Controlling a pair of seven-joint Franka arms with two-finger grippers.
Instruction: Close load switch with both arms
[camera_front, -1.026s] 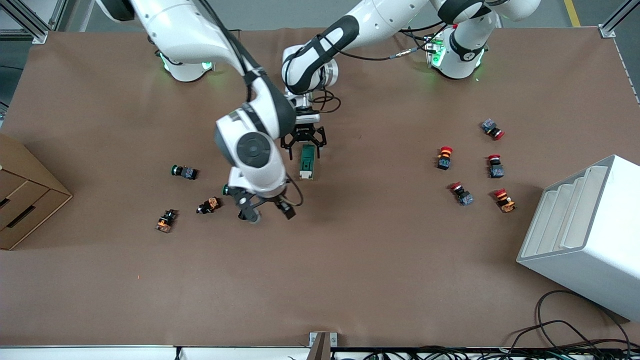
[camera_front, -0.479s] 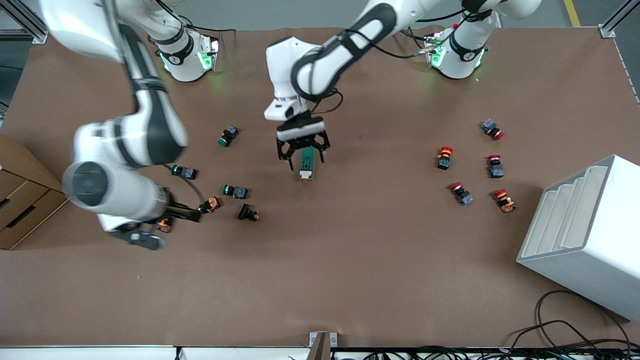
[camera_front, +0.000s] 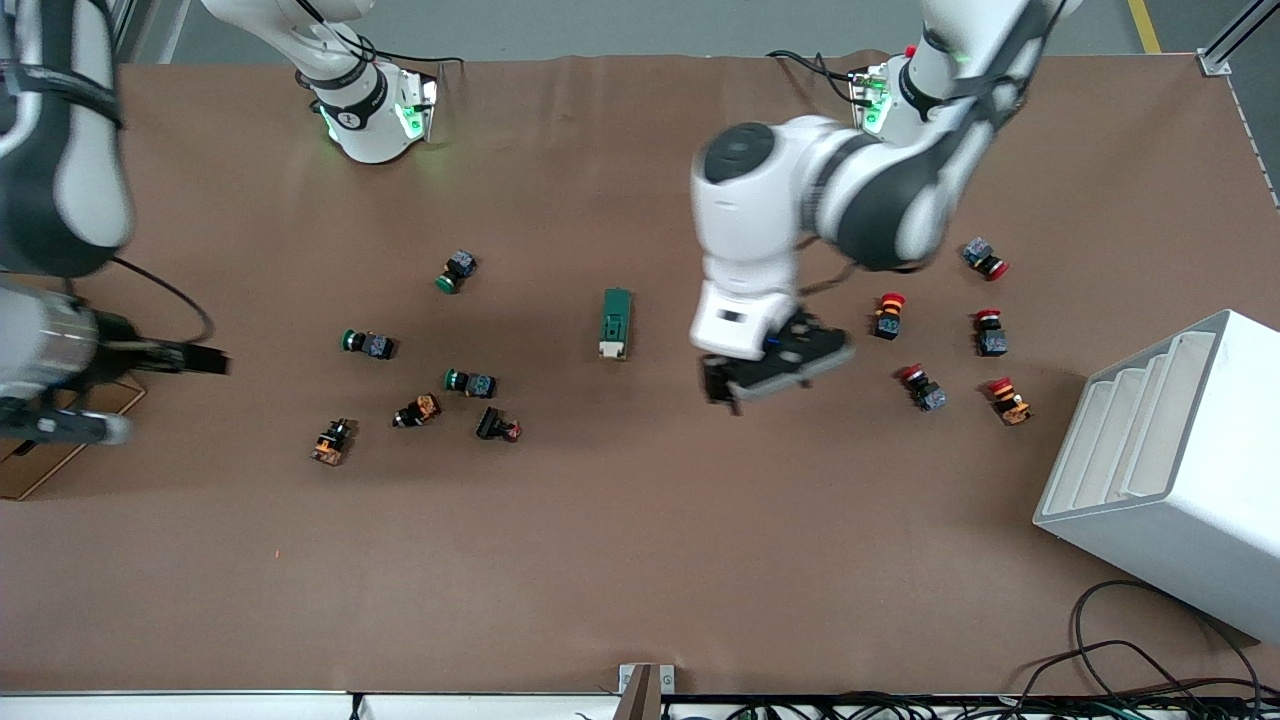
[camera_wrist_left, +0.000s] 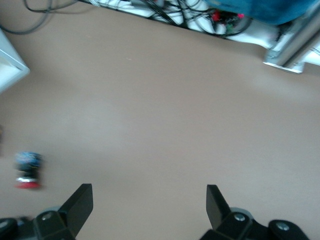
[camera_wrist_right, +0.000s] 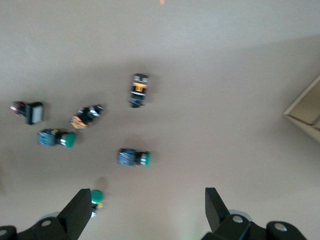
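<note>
Front view: load switch lies alone mid-table, nothing touching it. 0.5 s ago the left gripper straddled it; now that gripper hangs over bare table between the switch and the red-capped pushbuttons, well apart from the switch. Right gripper has swung out to the cardboard box at the right arm's end of the table. Both arms clear; judged: closing step done or abandoned, handle position too small to tell.

Left wrist view: left gripper's fingers spread wide, holding nothing. Bare table below; one red-capped pushbutton off to the side. Switch not in view.

Right wrist view: fingers spread wide, empty. Green-capped pushbuttons and orange units scattered below. None obstructs the switch.
</note>
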